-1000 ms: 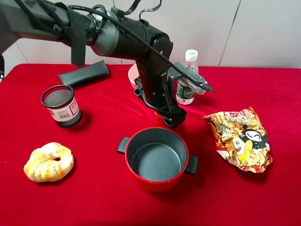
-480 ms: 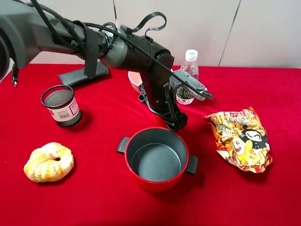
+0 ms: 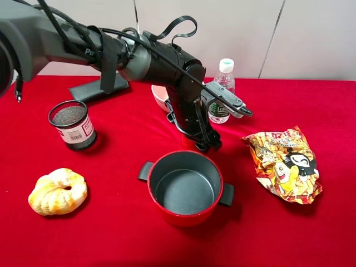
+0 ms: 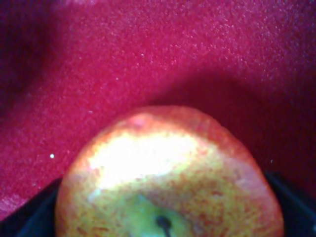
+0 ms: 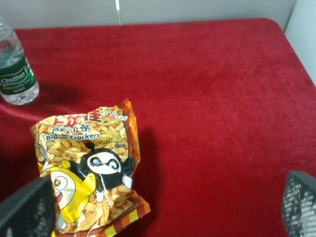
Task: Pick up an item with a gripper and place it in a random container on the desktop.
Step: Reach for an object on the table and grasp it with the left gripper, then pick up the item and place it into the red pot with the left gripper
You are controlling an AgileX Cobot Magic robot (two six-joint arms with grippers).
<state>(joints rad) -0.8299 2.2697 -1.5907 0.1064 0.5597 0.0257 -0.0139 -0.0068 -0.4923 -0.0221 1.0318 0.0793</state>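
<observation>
The left gripper (image 3: 203, 144) points down, its black jaws closed against both sides of the apple (image 4: 168, 182) (from above only a red sliver shows). The apple is low at the desktop (image 3: 111, 233), just beside the pot (image 3: 167, 214), at its 12 o'clock. The right gripper (image 5: 163, 205) is spread wide, holding nothing. A snack bag (image 3: 283, 164) lies at the pot's 3 o'clock.

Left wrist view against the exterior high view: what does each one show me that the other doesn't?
Only the left wrist view: the apple close up, with its yellow-streaked top and stem dimple, set between dark fingers. Only the exterior high view: the red pot, bread roll, mesh cup, snack bag and bottle. Both: the red cloth and the left hand.
</observation>
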